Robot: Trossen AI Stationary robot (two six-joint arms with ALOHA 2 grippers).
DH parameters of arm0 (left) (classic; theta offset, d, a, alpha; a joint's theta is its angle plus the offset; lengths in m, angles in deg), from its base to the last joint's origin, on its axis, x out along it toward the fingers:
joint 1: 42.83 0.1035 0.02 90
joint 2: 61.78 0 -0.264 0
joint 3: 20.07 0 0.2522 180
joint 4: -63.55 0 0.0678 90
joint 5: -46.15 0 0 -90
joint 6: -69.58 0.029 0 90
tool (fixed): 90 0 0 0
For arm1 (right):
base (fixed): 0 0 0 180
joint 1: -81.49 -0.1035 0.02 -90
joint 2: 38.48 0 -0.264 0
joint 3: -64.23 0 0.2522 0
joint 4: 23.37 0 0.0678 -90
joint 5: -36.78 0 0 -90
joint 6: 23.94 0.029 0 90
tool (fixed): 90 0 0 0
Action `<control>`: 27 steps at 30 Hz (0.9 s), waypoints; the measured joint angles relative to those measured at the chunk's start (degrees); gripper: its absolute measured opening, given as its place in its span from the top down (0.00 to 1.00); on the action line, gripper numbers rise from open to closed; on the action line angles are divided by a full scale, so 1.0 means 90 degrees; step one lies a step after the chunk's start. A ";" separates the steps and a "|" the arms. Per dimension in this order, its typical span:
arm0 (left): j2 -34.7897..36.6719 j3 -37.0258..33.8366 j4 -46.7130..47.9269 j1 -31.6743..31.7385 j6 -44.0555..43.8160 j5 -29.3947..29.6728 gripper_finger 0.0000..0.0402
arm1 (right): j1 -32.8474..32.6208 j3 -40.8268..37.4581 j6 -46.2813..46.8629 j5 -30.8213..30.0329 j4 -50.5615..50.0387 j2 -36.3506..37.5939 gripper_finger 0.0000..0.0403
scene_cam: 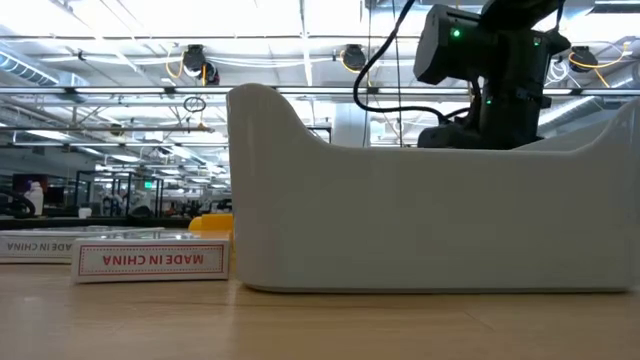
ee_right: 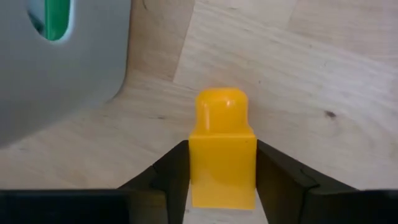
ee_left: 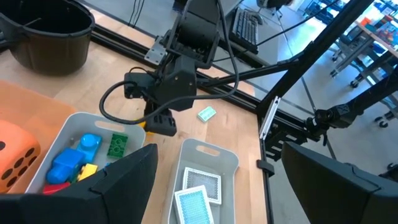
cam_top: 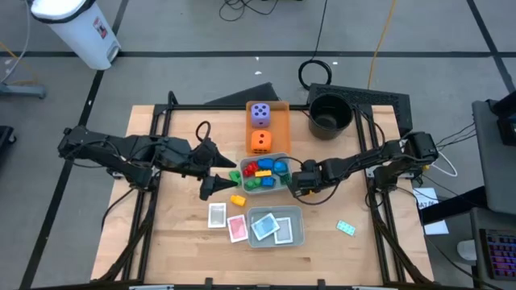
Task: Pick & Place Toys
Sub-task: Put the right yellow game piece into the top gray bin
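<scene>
My right gripper (cam_top: 295,182) is shut on a yellow brick (ee_right: 222,149) beside the right end of the grey tray (cam_top: 280,187) that holds red, green, blue and yellow bricks (cam_top: 262,169). It also shows in the left wrist view (ee_left: 159,122). My left gripper (cam_top: 216,172) is open and empty at that tray's left end, its fingers wide apart (ee_left: 217,205). Another yellow brick (cam_top: 238,200) lies on the table. A purple die (cam_top: 260,114) and an orange die (cam_top: 260,141) sit in the orange tray (cam_top: 281,121). Cards (cam_top: 217,215) (cam_top: 237,229) (cam_top: 346,228) lie on the table. My right gripper pinches the yellow brick by two opposite side walls (ee_right: 194,163) between its two fingers (ee_right: 281,177). The fingers slant down toward the table. The brick's stud end (ee_right: 221,104) points away from the gripper, over bare wood. I cannot tell whether it touches the table.
A second grey tray (cam_top: 294,238) at the front holds two cards (cam_top: 266,227); it fills the low view (scene_cam: 430,220). A black bucket (cam_top: 329,113) stands at the back right. Bare wood lies along the table's left and right sides.
</scene>
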 joint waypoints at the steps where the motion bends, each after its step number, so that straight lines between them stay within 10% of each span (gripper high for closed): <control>1: 0.0000 0.0000 0.0002 0.0000 0.0000 0.0000 0.14 | 0.0000 0.0000 -0.0047 0.0002 0.0000 0.0000 0.65; 19: 0.0002 0.0001 0.0049 0.0002 -0.0029 -0.0002 0.14 | -0.0053 -0.0002 -0.0550 -0.0020 -0.0333 0.1386 0.66; 27: -0.0001 0.0000 0.0019 0.0002 0.0054 -0.0025 0.14 | -0.0427 -0.0002 -0.1652 -0.0056 0.1306 0.2595 0.66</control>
